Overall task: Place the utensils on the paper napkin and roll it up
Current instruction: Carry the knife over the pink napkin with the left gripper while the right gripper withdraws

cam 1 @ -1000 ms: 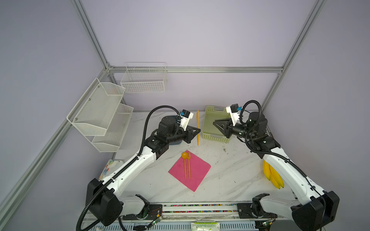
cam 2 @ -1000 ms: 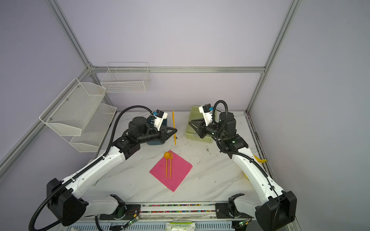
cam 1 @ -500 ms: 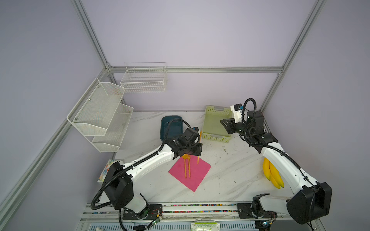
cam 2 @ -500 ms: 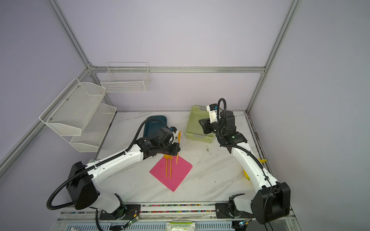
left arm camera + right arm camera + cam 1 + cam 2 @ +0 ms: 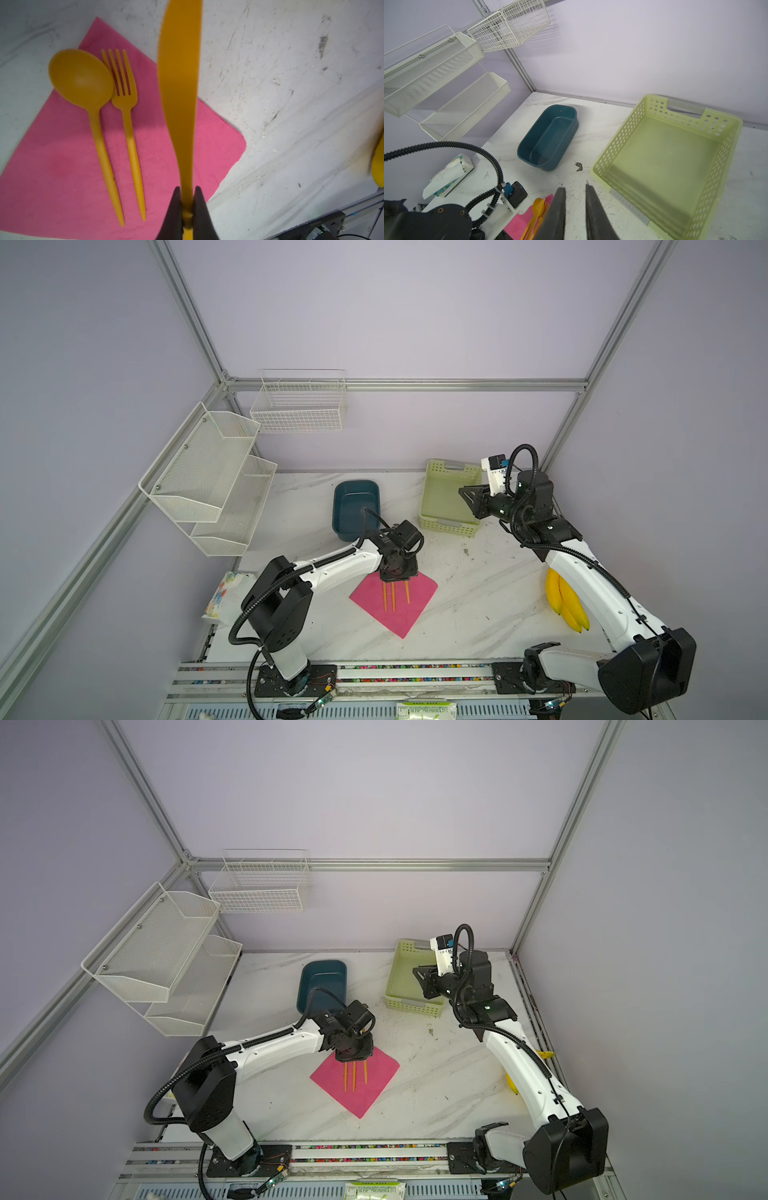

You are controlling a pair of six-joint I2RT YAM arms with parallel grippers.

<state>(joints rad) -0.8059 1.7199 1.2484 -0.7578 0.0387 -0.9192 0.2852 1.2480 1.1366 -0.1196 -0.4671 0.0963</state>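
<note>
Mid-bench, the magenta square paper napkin [image 5: 52,166] bears an orange plastic spoon [image 5: 83,79] and orange plastic fork [image 5: 124,99] side by side. The left fingers [image 5: 172,216] pinch the orange plastic knife [image 5: 178,83] over it. The right fingers [image 5: 556,212], slightly parted and empty, hover near the back-right corner.

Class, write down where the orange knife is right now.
In the left wrist view, the knife is gripped by its handle in the left tool, over the pink napkin, alongside the fork.

napkin [image 5: 62,166]: pink paper, matt, faintly crinkled;
knife [image 5: 178,83], spoon [image 5: 81,76], fork [image 5: 124,99]: orange plastic, smooth, slight sheen;
table [image 5: 291,83]: white marbled top, scuffed;
tub [image 5: 535,135]: teal plastic, glossy;
basket [image 5: 618,143]: pale green plastic;
shelves [image 5: 431,66]: white metal mesh
</note>
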